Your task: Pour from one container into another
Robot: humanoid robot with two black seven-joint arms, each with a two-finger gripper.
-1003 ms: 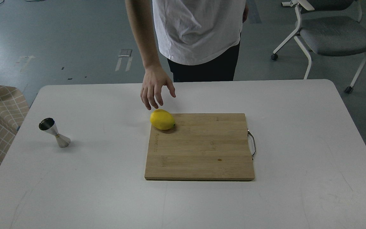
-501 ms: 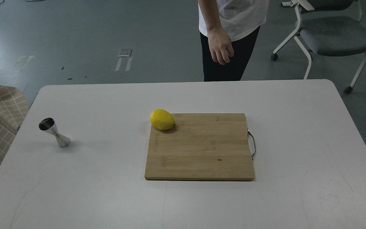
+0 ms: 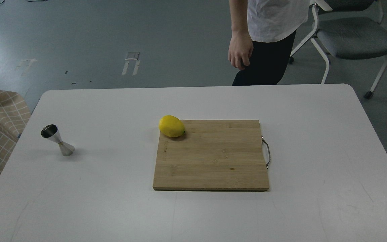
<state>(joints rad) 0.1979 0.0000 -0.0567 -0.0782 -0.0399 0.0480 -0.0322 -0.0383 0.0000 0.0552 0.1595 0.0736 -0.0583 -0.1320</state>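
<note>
The other container, a shiny steel hourglass-shaped jigger [image 3: 57, 144], stands upright near the left edge of the white table [image 3: 113, 201], its open cup facing up. The one container for pouring from is out of view. Neither of my arms nor their grippers appear in the head view.
A wooden cutting board [image 3: 213, 161] with a metal handle on its right side lies at the table's middle, and a yellow lemon [image 3: 171, 126] rests on its far left corner. A person [image 3: 267, 33] stands beyond the far edge. A grey chair [image 3: 354, 37] is at back right.
The person's hand has pulled away from the lemon and the person has stepped right, away from the table. The lemon, board and jigger have not moved.
</note>
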